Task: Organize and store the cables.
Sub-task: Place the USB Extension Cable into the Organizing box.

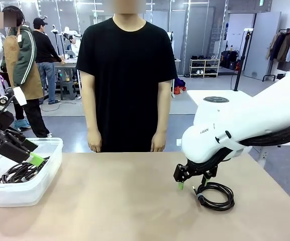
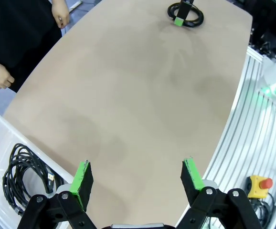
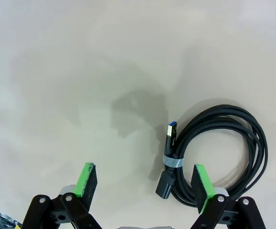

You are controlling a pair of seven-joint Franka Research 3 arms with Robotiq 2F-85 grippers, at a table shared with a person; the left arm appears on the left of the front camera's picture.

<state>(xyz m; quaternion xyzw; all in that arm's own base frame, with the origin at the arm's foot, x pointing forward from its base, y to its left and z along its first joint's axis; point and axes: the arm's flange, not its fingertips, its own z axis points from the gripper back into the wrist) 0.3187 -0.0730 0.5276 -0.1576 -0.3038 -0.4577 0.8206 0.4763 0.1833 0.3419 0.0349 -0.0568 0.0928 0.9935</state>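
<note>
right claw spread wide | coiled cable at one finger, not gripped

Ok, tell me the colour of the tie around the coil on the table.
Light grey tie on the black coil; clearest in the right wrist view.

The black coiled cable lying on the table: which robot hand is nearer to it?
The right. The right hand hovers open just above the black coiled cable; the left hand is far across the table, over the clear plastic bin.
</note>
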